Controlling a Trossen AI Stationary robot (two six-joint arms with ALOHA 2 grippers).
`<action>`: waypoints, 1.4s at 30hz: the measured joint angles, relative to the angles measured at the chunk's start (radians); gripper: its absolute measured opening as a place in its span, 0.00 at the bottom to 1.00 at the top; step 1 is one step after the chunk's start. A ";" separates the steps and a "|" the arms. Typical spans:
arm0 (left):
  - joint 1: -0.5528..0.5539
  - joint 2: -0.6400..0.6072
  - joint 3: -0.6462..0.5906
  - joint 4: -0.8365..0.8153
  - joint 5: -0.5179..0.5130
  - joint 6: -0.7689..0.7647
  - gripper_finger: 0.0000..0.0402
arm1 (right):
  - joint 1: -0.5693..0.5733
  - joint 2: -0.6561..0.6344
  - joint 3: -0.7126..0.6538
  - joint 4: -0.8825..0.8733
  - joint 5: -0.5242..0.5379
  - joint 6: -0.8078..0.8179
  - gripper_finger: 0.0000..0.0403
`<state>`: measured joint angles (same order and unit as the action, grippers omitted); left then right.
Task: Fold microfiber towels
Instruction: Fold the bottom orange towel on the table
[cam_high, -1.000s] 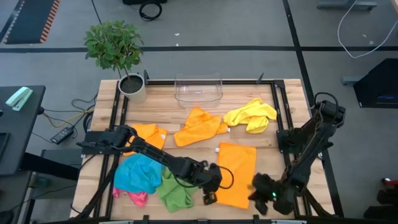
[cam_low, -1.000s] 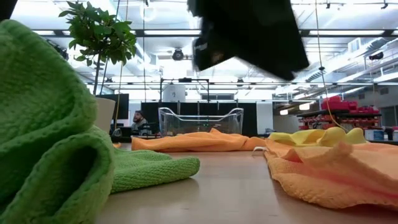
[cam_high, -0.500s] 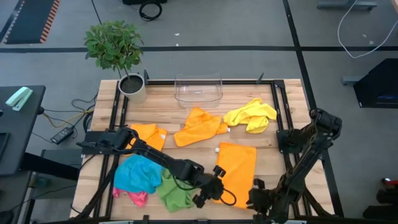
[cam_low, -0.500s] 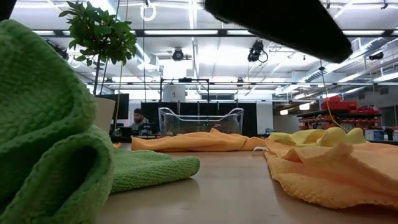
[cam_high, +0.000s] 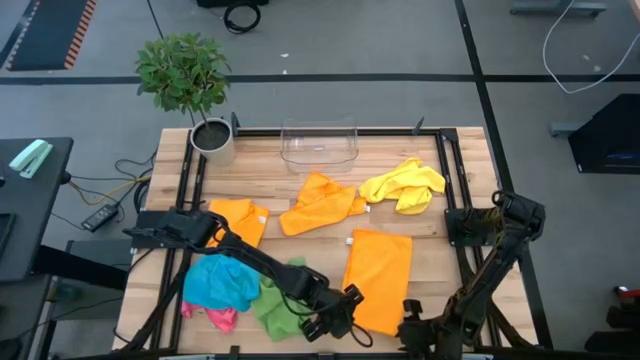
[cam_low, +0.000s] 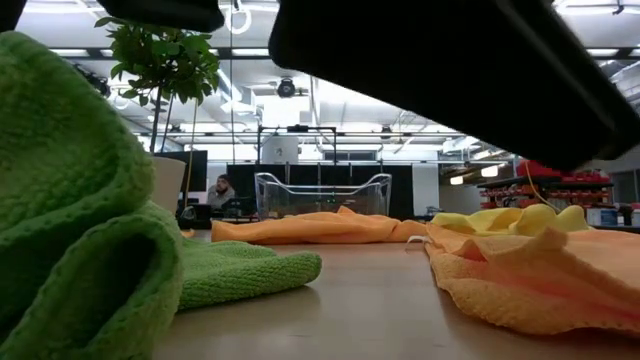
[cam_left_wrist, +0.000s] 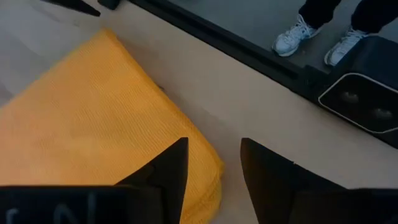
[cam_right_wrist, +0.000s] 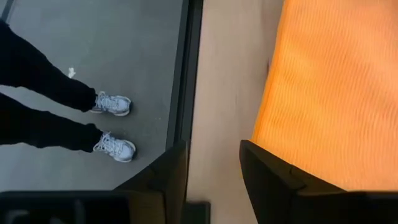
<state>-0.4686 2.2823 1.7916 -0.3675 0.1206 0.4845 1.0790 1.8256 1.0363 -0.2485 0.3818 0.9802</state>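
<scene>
A folded orange microfiber towel (cam_high: 379, 276) lies flat on the table near its front edge. My left gripper (cam_high: 345, 318) (cam_left_wrist: 214, 146) is open over the towel's near left corner (cam_left_wrist: 208, 171), one finger above the cloth and one above bare wood. My right gripper (cam_high: 415, 322) (cam_right_wrist: 214, 149) is open by the near right corner, the gap between its fingers over bare wood. No touch shows. More towels lie loose: two orange ones (cam_high: 322, 203) (cam_high: 240, 215), a yellow one (cam_high: 403, 184), a blue one (cam_high: 222, 278), a green one (cam_high: 280, 305) and a pink one (cam_high: 215, 318).
A clear plastic bin (cam_high: 319, 143) stands at the far edge, with a potted plant (cam_high: 195, 80) at the far left corner. A person's shoes (cam_right_wrist: 112, 146) show on the floor just past the near edge. Bare wood lies between the green towel (cam_low: 80, 230) and the orange towel (cam_low: 540, 270).
Both grippers have sunk and gone toward the table's near edge, and each has rolled about its own line. The left one went from the orange towel's left edge to its near left corner; the right one has drawn in by the near right corner. The towel has stayed flat.
</scene>
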 joint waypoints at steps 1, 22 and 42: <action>0.000 0.002 0.000 -0.004 0.003 0.000 0.37 | 0.006 -0.002 0.000 -0.009 -0.001 0.005 0.39; 0.051 0.050 0.001 -0.067 0.090 -0.007 0.33 | -0.021 -0.001 -0.033 -0.040 -0.017 0.010 0.39; 0.053 0.071 0.003 -0.120 0.094 -0.061 0.33 | -0.062 -0.002 -0.175 0.190 -0.063 -0.022 0.39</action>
<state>-0.4160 2.3535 1.7947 -0.4871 0.2142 0.4237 1.0169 1.8240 0.8608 -0.0589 0.3191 0.9582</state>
